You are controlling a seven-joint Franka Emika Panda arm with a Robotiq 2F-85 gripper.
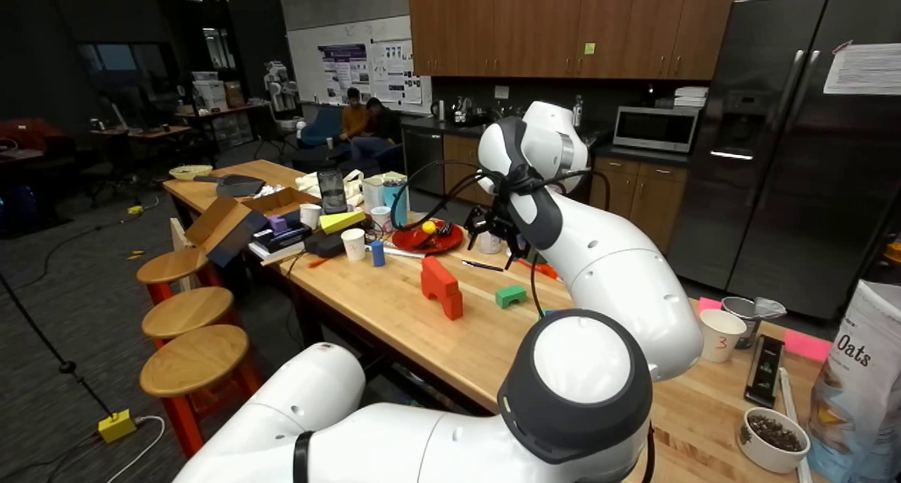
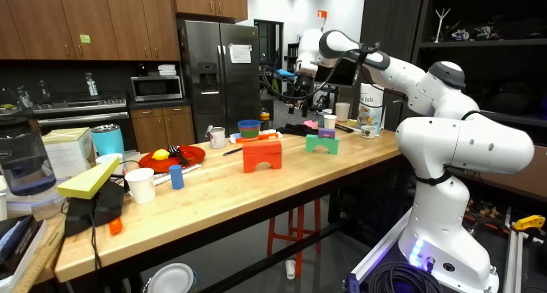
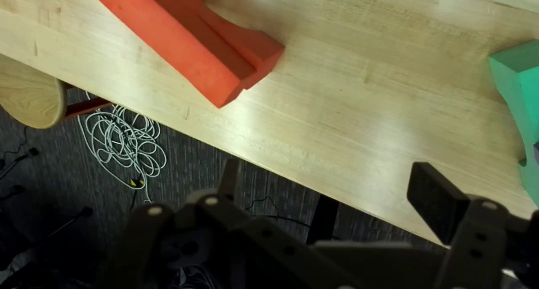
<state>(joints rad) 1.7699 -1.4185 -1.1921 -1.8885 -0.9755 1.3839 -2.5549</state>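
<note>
Wrist view shows your pincer [image 3: 333,190] wide and empty; in an exterior view, the purple block [image 2: 326,133] already tops the green arch [image 2: 314,142], the red arch [image 2: 262,152] standing ungrasped.

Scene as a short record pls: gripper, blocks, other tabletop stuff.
end effector: gripper, open and empty, raised off the table
nearest blocks: red arch and green arch, standing apart on the table
stacked: purple block on the green arch
upright: blue cylinder beside a white cup
dish: red plate bearing a yellow item, among others
</note>
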